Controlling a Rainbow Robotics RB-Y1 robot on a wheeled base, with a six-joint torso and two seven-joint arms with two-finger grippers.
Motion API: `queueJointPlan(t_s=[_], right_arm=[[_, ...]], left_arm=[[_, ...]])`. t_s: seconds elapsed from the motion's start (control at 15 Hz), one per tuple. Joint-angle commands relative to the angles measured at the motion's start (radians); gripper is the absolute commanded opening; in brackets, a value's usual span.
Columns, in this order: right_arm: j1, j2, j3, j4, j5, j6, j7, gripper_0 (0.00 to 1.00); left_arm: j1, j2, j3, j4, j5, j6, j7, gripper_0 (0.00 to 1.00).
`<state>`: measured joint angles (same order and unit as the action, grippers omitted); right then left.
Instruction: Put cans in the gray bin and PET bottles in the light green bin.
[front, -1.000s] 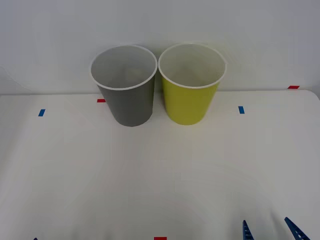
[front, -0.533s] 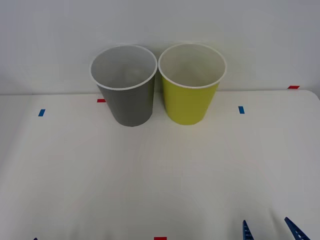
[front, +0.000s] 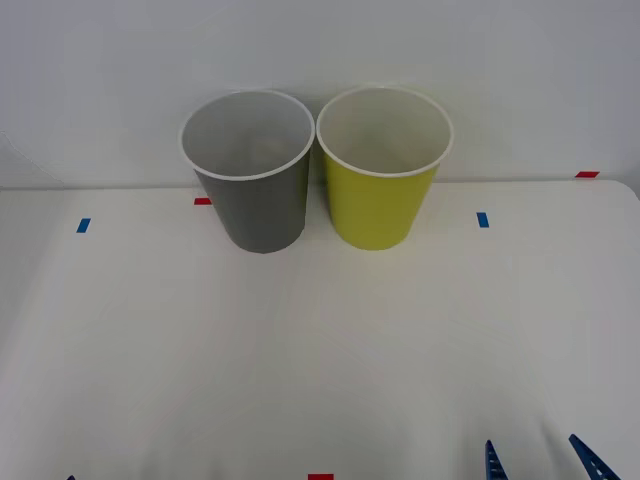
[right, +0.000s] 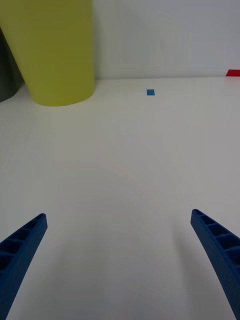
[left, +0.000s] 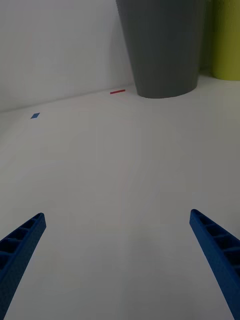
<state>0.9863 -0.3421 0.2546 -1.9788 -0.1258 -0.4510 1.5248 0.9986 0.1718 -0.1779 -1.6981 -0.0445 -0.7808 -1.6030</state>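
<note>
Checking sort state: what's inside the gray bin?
From the front, the gray bin shows pale inner wall and a faint darker patch low down; its floor is hidden by the rim angle, so contents can't be confirmed.

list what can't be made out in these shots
- Gray bin, front view: its floor is hidden by the near wall, so any contents are unknown.
- Light green bin, front view: the same.
- Both bins' rims: cut off by the edge in the wrist views.
- Right claw, front view: just the fingertips clear the bottom edge.
- Left claw: open over the bare table.
</note>
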Motion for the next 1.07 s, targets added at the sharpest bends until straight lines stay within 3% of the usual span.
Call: queueJointPlan(t_s=[0.07,1.07], right_arm=[[0.0,0.0,0.0,0.0,0.0,0.0,0.0,1.0],[0.0,0.0,0.0,0.0,0.0,0.0,0.0,1.0]], left_arm=[[0.0,0.0,0.0,0.0,0.0,0.0,0.0,1.0],[0.0,0.0,0.0,0.0,0.0,0.0,0.0,1.0]])
